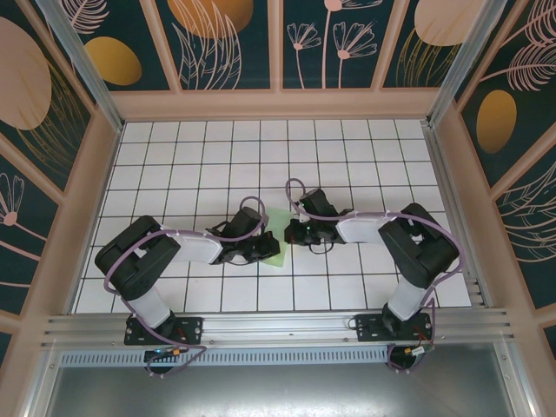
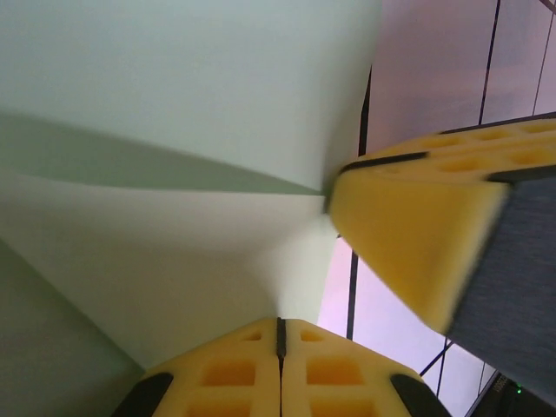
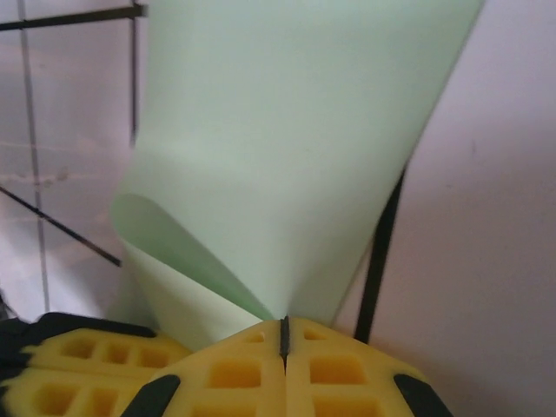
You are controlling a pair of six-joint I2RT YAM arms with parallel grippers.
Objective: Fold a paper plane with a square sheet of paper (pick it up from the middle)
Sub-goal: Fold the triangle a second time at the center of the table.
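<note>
We find left gripper [image 2: 280, 334] and right gripper [image 3: 283, 328] both pinched tight on the square sheet of paper [image 1: 274, 228]; we judge folding barely started; plane unformed.

Robot lab cell: gridded table [image 1: 174, 156], printed wall panels [image 1: 226, 43].

My right claw [image 3: 282, 339] is pinched on the sheet of paper [image 3: 295, 148], its yellow pads [image 3: 347, 373] pressed together with just a thin seam between them. The pale green sheet rises from the pinch, its left edge curling over. Beneath lies the white tiled table [image 3: 486, 217].
</note>
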